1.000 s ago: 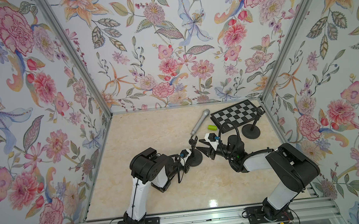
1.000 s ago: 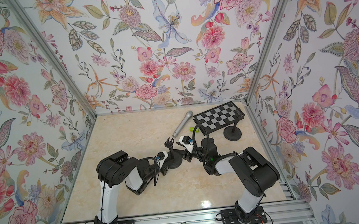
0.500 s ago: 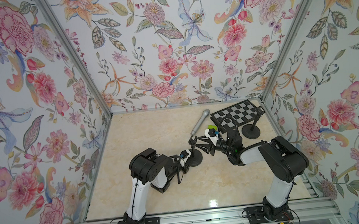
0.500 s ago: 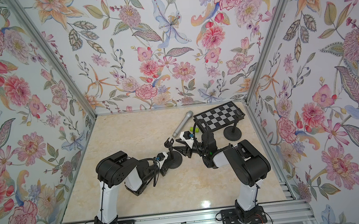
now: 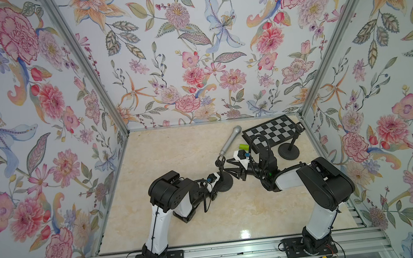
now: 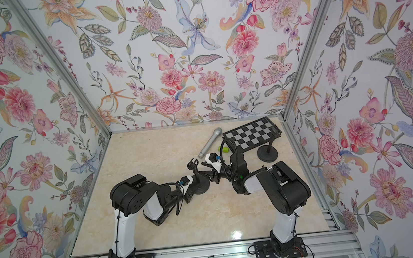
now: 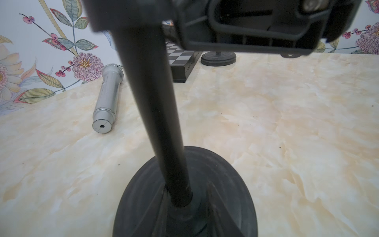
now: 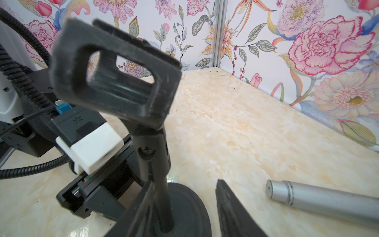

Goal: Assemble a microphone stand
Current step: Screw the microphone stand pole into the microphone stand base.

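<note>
Walls point(image 5: 192, 57): floral paper on three sides of the work area.
Table point(image 5: 176, 151): pale marble top; everything stands or lies on its far right half.
Right arm point(image 5: 323, 182): reaches from the front right toward the middle.
Left arm point(image 5: 170, 191): folded low and reaching right toward the same spot.
Chessboard point(image 5: 274, 133): in the far right corner, seen in both top views.
Stand point(image 6: 197, 177): upright near the middle of the table, between the two arms and closer to the front than the microphone. Its round base point(image 7: 225, 184) sits flat on the marble, the pole point(image 7: 155, 106) rises from its centre, and the clip point(image 8: 114, 82) sits on top.
Microphone point(image 5: 230, 140): silver, lying on the table just left of the chessboard, with its tail end pointing toward the stand and apart from it.
Second stand point(image 5: 289, 151): a round black foot right of the chessboard, its thin rod leaning toward the board's corner; contact cannot be told.
Left gripper point(image 5: 218, 184): low down, clamped on the stand at the foot of the pole.
Right gripper point(image 8: 185, 184): released, with its fingers point(image 8: 229, 205) spread either side of the pole well above the base and a clear gap on one side.
Green tube point(image 5: 244, 146): small, lying between the microphone and the chessboard.
</note>
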Robot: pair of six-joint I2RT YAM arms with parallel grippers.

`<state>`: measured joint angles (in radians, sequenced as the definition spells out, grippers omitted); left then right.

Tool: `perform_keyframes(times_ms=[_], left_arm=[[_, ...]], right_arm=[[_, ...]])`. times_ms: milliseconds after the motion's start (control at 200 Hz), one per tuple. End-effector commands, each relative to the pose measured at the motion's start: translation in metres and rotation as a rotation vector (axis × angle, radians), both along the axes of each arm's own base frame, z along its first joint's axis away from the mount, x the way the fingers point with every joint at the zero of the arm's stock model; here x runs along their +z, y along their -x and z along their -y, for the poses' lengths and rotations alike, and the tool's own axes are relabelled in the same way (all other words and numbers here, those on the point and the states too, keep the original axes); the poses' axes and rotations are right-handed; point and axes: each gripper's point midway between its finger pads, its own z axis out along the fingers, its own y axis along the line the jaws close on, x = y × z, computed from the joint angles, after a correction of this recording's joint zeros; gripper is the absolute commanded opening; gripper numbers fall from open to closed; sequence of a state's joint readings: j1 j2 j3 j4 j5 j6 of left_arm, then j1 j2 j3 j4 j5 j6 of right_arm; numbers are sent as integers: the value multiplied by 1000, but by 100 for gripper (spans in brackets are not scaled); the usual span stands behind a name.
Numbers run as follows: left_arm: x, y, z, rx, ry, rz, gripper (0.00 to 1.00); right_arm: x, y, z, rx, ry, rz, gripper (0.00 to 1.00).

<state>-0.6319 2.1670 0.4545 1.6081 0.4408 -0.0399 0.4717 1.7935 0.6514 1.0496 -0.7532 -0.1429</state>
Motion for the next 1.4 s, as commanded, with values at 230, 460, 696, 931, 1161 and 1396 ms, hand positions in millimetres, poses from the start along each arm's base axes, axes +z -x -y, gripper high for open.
perform_keyframes(times_ms=[230, 460, 696, 931, 1161, 1396], left_arm=[[10, 18, -6, -38, 24, 130, 32], [10, 20, -4, -54, 17, 141, 32], [11, 20, -5, -54, 15, 145, 32], [12, 20, -4, -54, 20, 143, 32], [12, 19, -4, -49, 23, 139, 31], [13, 16, -7, -23, 25, 134, 32]], right_arm=[[28, 11, -11, 185, -42, 123, 62], [28, -1, -14, 215, -61, 135, 62], [30, -4, -13, 240, -99, 101, 56], [24, 12, -21, 285, -118, 67, 46], [20, 8, -24, 246, -155, 29, 19], [20, -6, -4, -117, -239, 34, 0]])
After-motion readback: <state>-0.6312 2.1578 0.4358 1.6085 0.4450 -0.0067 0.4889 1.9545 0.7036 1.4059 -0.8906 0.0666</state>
